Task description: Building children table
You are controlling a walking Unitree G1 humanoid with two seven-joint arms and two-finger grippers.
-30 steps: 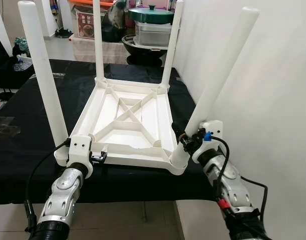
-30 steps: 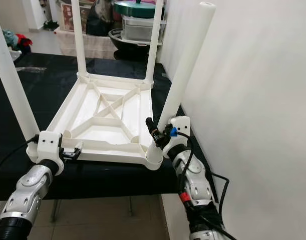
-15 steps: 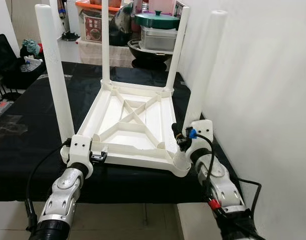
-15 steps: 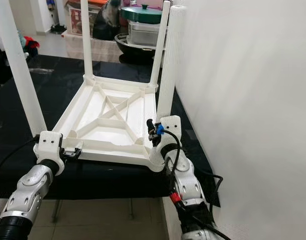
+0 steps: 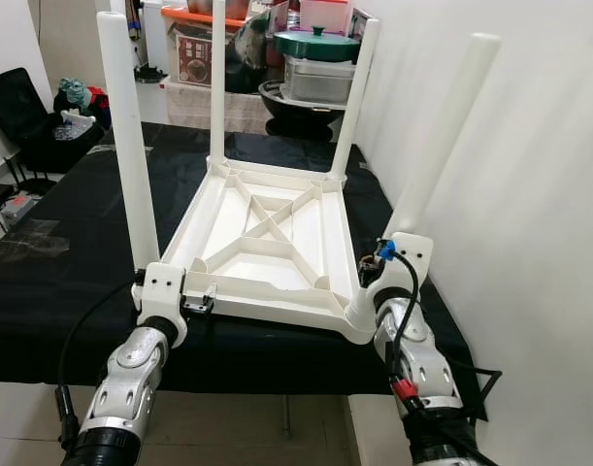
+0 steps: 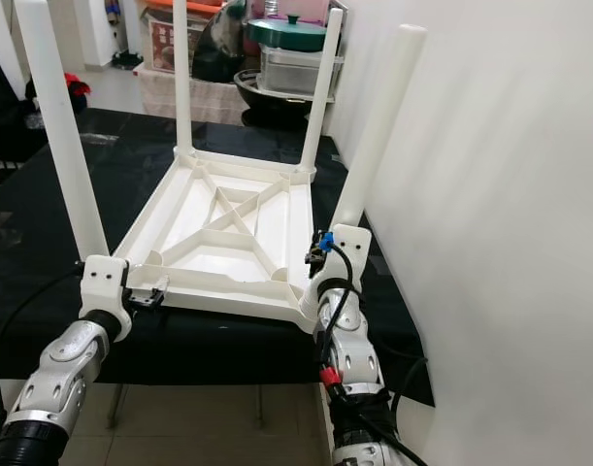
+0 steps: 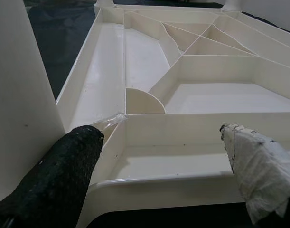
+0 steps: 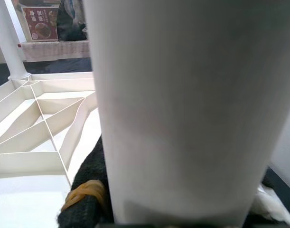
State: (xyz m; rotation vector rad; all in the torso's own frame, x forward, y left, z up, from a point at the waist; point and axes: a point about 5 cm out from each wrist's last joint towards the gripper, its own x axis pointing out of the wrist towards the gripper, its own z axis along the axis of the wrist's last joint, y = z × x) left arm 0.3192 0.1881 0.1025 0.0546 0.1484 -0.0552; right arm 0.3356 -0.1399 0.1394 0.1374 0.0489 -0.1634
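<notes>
A white plastic children's table point(image 5: 267, 243) lies upside down on a black-covered table point(image 5: 63, 252). Its near-left leg point(image 5: 129, 146) and two far legs point(image 5: 218, 87) stand upright. The near-right leg point(image 5: 442, 136) leans to the right over its corner socket, and my right gripper point(image 5: 369, 277) is shut on its lower end. In the right wrist view that leg point(image 8: 182, 104) sits between the fingers point(image 8: 88, 190). My left gripper point(image 7: 168, 133) is open at the near-left corner, one black finger point(image 7: 54, 175) and one cloth-wrapped finger spread above the frame's near rim.
A white wall point(image 5: 529, 194) runs close along the right side. Pots, a metal container and boxes point(image 5: 315, 58) are stacked beyond the far end. A black chair point(image 5: 24, 107) stands at the far left. The black table's near edge drops to the floor.
The near-right leg stood nearly upright half a second ago and now leans right again in my right gripper. The camera has shifted a little. The left gripper has stayed at its corner.
</notes>
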